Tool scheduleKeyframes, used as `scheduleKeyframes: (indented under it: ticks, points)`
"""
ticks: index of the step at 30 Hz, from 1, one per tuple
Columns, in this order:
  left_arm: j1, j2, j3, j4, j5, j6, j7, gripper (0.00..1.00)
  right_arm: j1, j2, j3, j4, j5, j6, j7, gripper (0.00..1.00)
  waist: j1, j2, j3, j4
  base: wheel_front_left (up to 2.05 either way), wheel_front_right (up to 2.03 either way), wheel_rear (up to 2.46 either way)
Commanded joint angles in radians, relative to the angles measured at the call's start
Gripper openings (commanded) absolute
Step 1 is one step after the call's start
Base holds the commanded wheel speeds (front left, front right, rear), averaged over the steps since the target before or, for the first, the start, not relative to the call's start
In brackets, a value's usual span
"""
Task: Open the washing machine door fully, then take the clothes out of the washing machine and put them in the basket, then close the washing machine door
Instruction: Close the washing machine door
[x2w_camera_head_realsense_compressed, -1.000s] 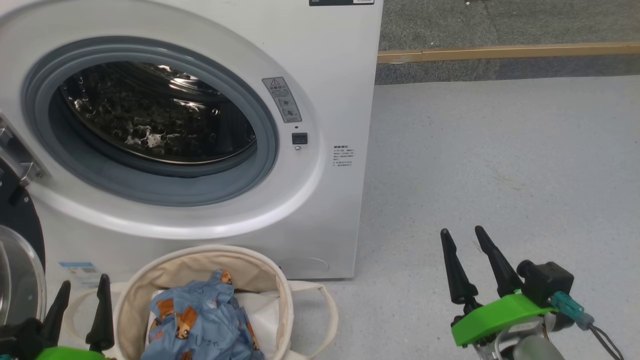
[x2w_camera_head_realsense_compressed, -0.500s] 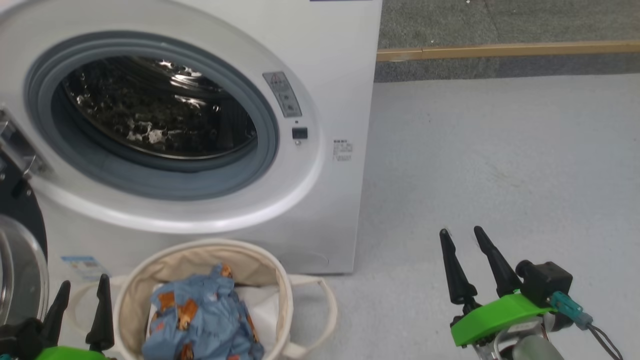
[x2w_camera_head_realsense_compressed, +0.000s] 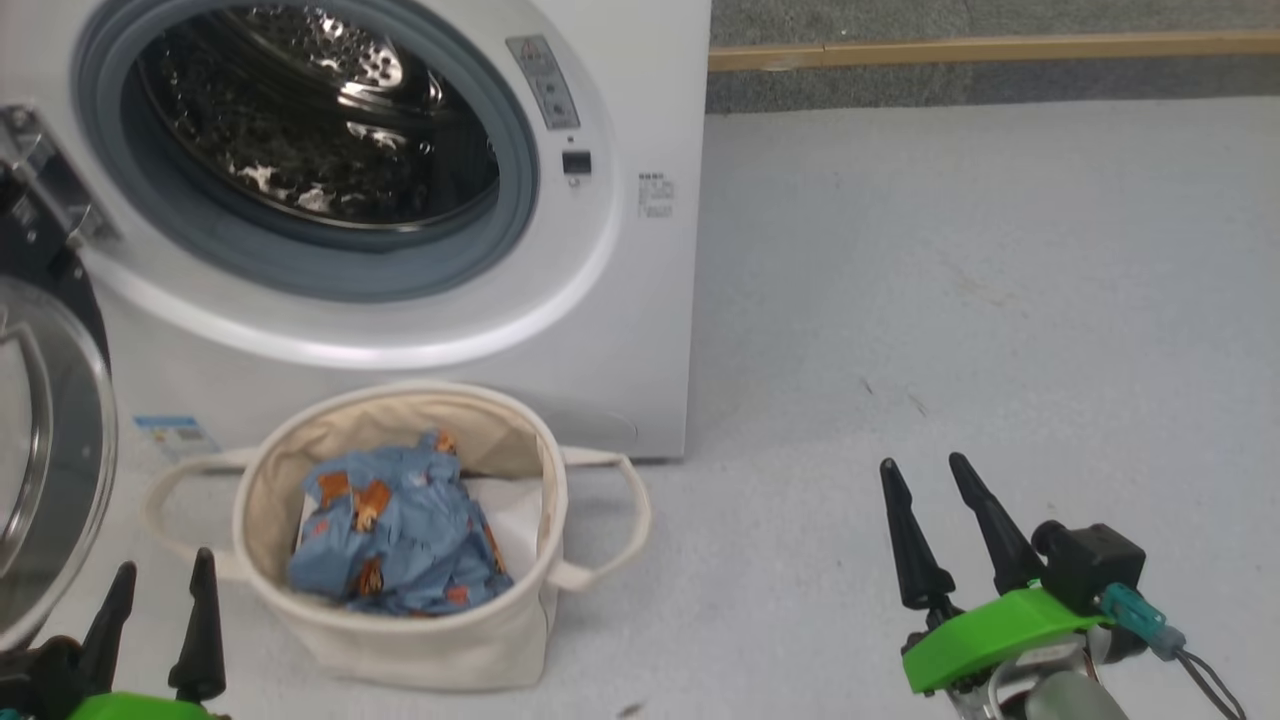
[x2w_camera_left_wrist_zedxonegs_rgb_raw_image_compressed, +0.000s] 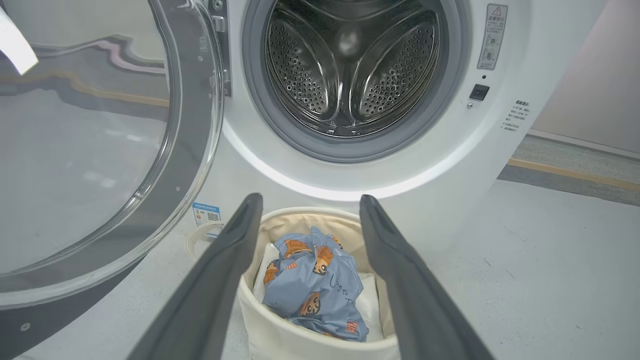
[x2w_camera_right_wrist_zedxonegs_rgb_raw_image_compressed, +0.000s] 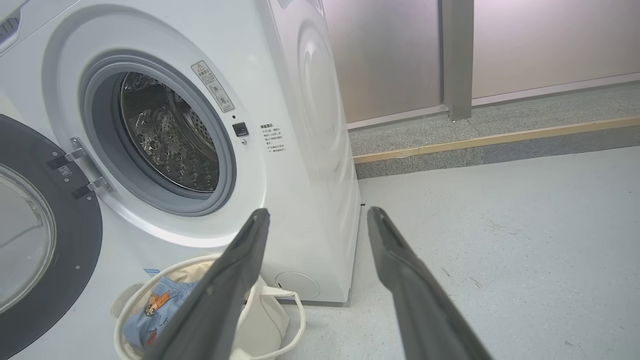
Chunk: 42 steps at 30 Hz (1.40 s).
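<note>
**Laundry Out, Door Left to Shut**

Looks down on the washing machine, white and boxy, at the upper left of the head view, with no fabric visible in the perforated steel drum. Finds the washing machine door swung wide at the machine's left, hung on its metal hinge, close by the robot's left side. Judges its closing the one step left. Expects a rigid, fairly heavy thing there, bound to one fixed arc, with a glossy black rim and bulging glass likely slick under a hard grip. Better to push than to pinch: press on the rim at the edge farthest from the hinge, off the glass, and follow the swing round to the small black catch on the front panel. Minds the basket, set on the floor just before the machine, below the opening and near the door's sweep; soft cream canvas, light, easily nudged. Sees the clothes crumpled inside on the white lining: limp, light, in need of no more handling. Shows the left gripper low beside basket and door, jaws spread wide, empty. Likewise the right gripper, well apart over the floor, jaws equally wide, holding nothing.
</note>
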Motion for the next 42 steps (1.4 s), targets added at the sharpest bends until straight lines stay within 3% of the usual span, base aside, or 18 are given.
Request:
scheduleKeyframes:
  ticks: [1, 14, 22, 31, 42]
  points:
    - [-0.04, 0.038, 0.042, -0.031, 0.006, 0.003, -0.011, 1.0, -0.024, 0.002, 0.022, -0.033, -0.004, 0.008, -0.009, 1.0, 0.0, -0.0001, 0.001, 0.001, -1.42, 1.42, 0.0]
    - [-0.024, 0.04, 0.082, -0.054, 0.046, 0.03, -0.013, 1.0, -0.029, 0.002, 0.031, -0.035, 0.0, 0.008, -0.009, 1.0, 0.0, -0.0001, 0.006, 0.012, -0.52, 0.52, 0.0]
    - [-0.018, 0.015, 0.117, -0.066, 0.046, 0.033, -0.013, 1.0, -0.03, 0.002, 0.031, -0.034, -0.002, 0.008, -0.009, 1.0, 0.0, -0.0001, 0.003, 0.058, 0.0, 0.0, 0.0]
    - [-0.016, -0.002, 0.153, -0.08, 0.058, 0.046, -0.013, 1.0, -0.025, 0.002, 0.045, -0.027, 0.008, 0.008, -0.009, 1.0, 0.0, -0.0001, -0.012, 0.165, 0.0, 0.0, 0.0]
    - [0.001, -0.008, 0.182, -0.088, 0.069, 0.064, -0.013, 1.0, -0.012, 0.002, 0.064, -0.02, 0.02, 0.008, -0.009, 1.0, 0.0, -0.0001, -0.039, 0.343, 0.0, 0.0, 0.0]
